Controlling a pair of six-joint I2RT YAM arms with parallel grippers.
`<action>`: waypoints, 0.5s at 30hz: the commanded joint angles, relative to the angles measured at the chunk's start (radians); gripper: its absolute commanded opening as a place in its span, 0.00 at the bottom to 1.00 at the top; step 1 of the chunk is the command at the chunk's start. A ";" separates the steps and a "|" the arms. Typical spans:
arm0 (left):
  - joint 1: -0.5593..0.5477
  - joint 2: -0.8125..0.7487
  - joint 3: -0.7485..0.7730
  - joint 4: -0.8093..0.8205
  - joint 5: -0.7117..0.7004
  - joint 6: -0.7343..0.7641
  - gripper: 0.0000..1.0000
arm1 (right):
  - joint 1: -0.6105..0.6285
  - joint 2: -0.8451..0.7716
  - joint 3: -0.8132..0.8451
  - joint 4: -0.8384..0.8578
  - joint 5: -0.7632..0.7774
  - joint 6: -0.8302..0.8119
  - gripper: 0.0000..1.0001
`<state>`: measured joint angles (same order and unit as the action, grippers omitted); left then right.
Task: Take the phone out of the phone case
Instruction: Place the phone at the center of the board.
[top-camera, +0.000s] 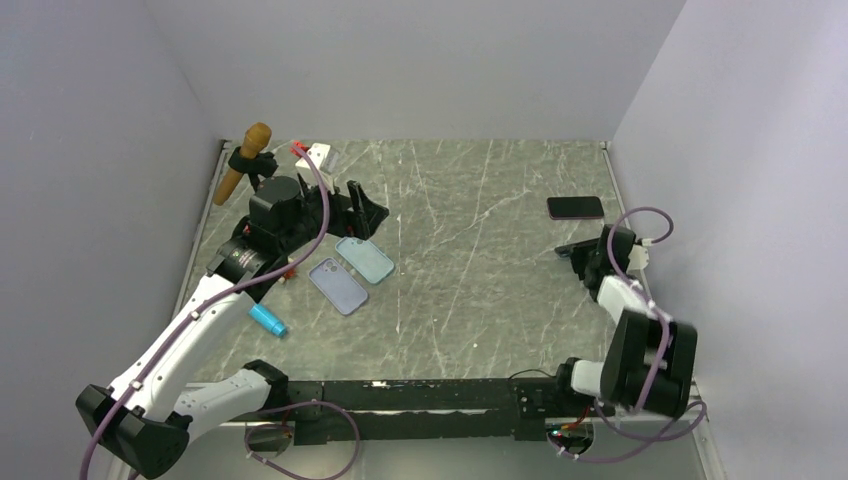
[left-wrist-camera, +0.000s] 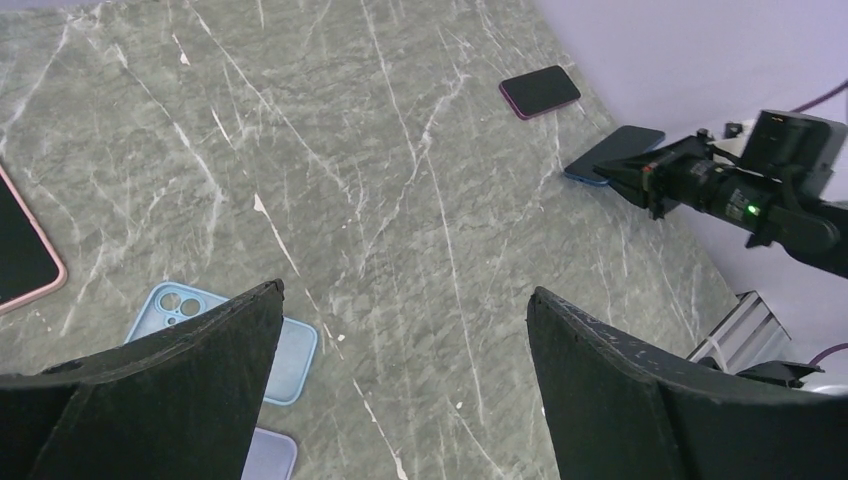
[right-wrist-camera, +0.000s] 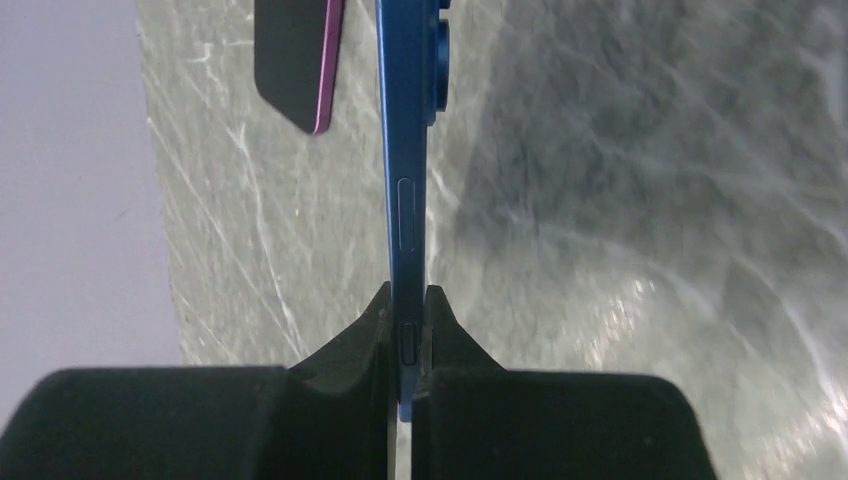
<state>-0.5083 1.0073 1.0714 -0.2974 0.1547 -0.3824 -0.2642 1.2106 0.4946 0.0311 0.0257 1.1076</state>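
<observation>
On the table, nearest the arm bases, one small blue cylinder is seen at the left. Just beyond it two empty cases are laid side by side and almost touching: one lavender case and one light blue case, its camera cut-out being shown in the left wrist view. Just past the light blue case the left hand is held above the table with its jaws spread wide and nothing between them. At the left edge of that wrist view a third phone, the pink-edged phone, is partly seen lying flat.

At the right side, a blue phone is pinched on edge by the right hand, clear of the table, its side buttons and camera bump being shown. Whether a case is on it cannot be told. Just beyond it a magenta phone is laid flat, screen up.

In the far left corner one wooden-handled tool and one white object are seen.
</observation>
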 joint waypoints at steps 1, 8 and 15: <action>-0.004 -0.019 0.004 0.039 0.009 0.014 0.94 | -0.052 0.183 0.112 0.311 -0.157 -0.023 0.00; -0.003 -0.027 -0.004 0.048 0.014 0.008 0.93 | -0.091 0.397 0.165 0.489 -0.239 0.003 0.00; 0.004 -0.021 -0.002 0.047 0.026 0.001 0.93 | -0.104 0.520 0.183 0.563 -0.259 0.056 0.02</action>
<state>-0.5083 0.9977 1.0676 -0.2966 0.1612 -0.3828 -0.3588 1.6909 0.6296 0.4397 -0.1932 1.1332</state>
